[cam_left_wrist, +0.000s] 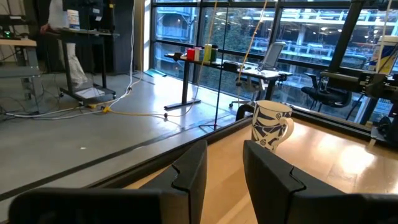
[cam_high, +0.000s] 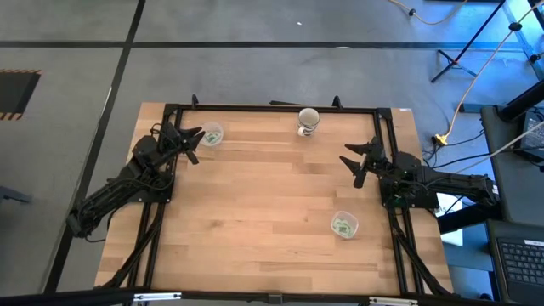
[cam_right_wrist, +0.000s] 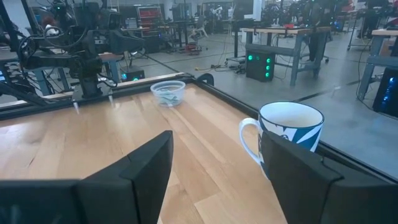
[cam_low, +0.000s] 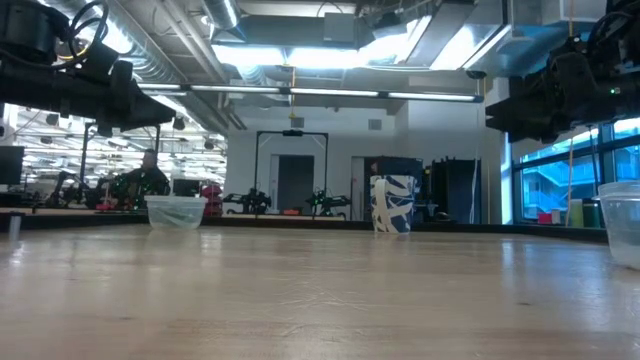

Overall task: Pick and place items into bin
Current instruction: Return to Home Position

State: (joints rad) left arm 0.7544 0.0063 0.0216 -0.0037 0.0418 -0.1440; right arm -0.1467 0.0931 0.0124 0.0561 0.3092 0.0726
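Green packets (cam_high: 342, 227) lie in a clear bin (cam_high: 354, 223) near the table's (cam_high: 255, 212) right side; more in a second clear bin (cam_high: 219, 129) beside the left gripper (cam_high: 197, 144), narrowly parted and empty. Right gripper (cam_high: 353, 163) hovers wide, empty

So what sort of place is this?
Probably a robotics lab: the left arm and right arm flank a wooden table, exposed ducts run overhead, and workbenches with gear fill the room beyond.

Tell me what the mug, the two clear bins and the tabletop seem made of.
Mug: probably glazed ceramic, glossy white with blue print. Left bin and right bin: thin clear plastic; green packets show through. Tabletop: wood, pale jointed strips, slight sheen. Left gripper and right gripper hover open at the table's sides.
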